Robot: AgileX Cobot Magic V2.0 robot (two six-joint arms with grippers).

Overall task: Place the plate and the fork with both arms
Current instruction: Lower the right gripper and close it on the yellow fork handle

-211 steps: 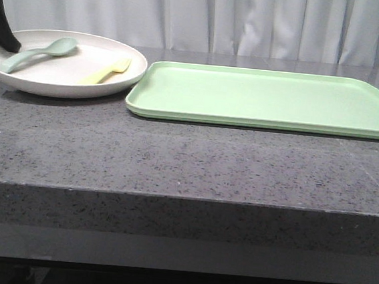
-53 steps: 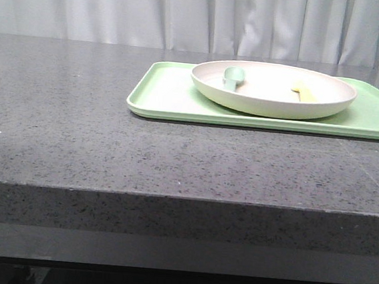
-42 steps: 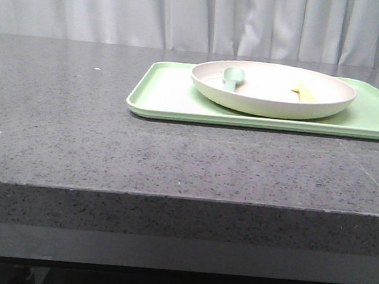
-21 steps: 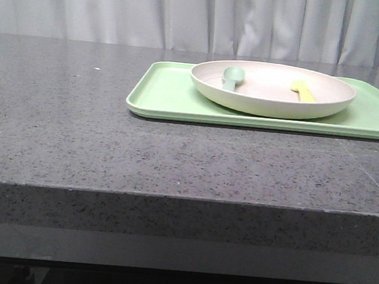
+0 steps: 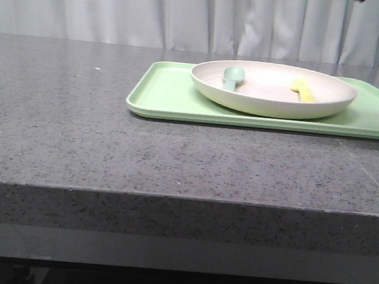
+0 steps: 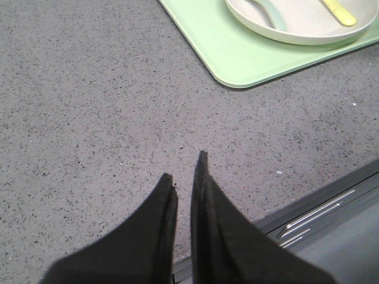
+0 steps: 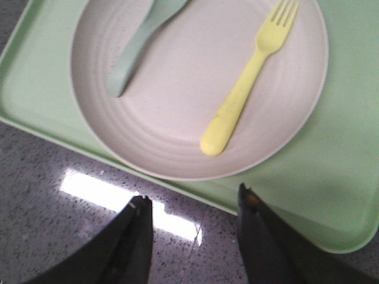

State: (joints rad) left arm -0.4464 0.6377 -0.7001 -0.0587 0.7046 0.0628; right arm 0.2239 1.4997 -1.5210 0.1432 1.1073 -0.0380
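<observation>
Plate (image 5: 272,104) on tray (image 5: 167,96) — fork (image 7: 249,80), spoon (image 7: 139,47) inside

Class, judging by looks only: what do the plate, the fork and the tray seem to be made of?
Plate: probably matte plastic; cream, dull, faint ridges.
Fork: likely moulded plastic; uniform yellow, no metallic shine.
Tray: likely smooth plastic; even light green, soft sheen.

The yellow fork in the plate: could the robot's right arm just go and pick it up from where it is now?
Probably yes. The right gripper is open above the tray's near edge, and the fork lies uncovered in the plate, apart from the spoon.
</observation>
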